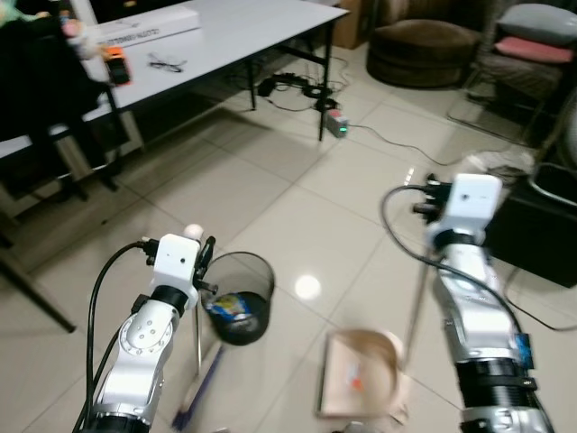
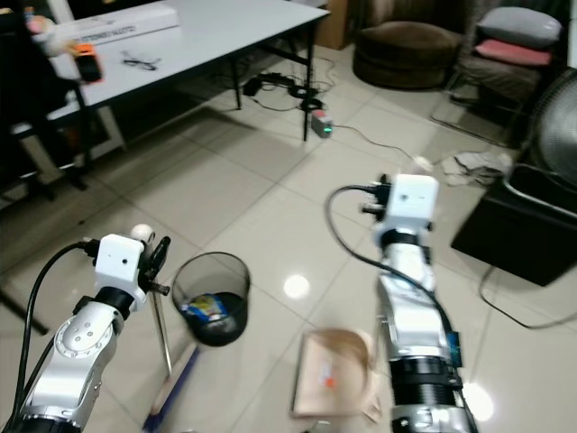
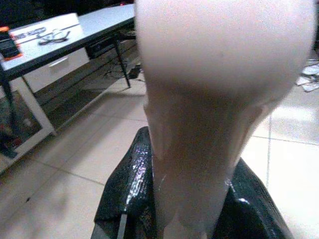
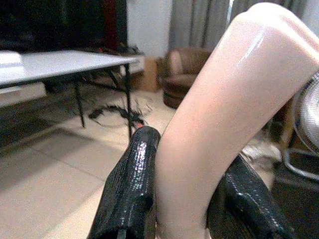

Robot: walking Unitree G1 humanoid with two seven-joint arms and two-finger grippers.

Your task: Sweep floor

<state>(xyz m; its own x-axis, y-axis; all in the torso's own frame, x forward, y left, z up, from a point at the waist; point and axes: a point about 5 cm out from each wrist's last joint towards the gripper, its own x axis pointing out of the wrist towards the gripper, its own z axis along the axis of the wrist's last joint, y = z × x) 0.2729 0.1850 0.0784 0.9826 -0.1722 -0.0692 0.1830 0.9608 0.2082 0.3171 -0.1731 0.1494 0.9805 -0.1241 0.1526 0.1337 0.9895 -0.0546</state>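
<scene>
The left gripper point(image 3: 192, 199) clenched its jaws on the broom point(image 1: 200, 361) at lower left of the frame, beside the bin point(image 1: 239, 298), while the right gripper point(image 4: 184, 199) gripped the dustpan point(image 1: 361, 374) handle, pan low at bottom centre to catch sweepings, likely.

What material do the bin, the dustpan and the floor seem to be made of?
The bin looks like black wire mesh, probably metal: you can see through its wall. The dustpan looks like smooth beige plastic with a thin metal-looking handle. The floor looks like glazed pale tile, with grout lines and a bright glare spot.
</scene>
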